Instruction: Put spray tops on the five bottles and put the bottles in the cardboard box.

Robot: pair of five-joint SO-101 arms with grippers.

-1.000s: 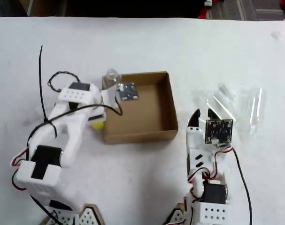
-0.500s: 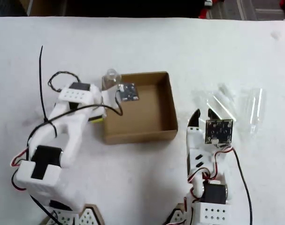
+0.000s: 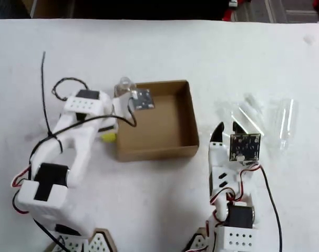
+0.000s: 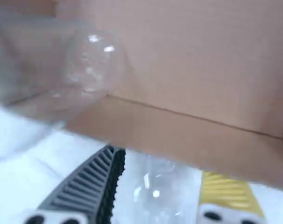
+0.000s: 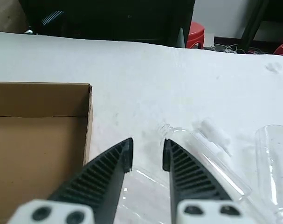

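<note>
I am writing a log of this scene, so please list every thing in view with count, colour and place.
cardboard box: one, brown, middle of the table.
bottle in the box: one, clear, at the box's far left corner.
loose bottles: several, count unsure, clear, lying right of the box.
spray tops: count unsure, white, among the loose bottles.
table: one, white.
left gripper: one, black and yellow fingers, apart, beside the box's left wall.
right gripper: one, black fingers, open, empty, near the loose bottles.
</note>
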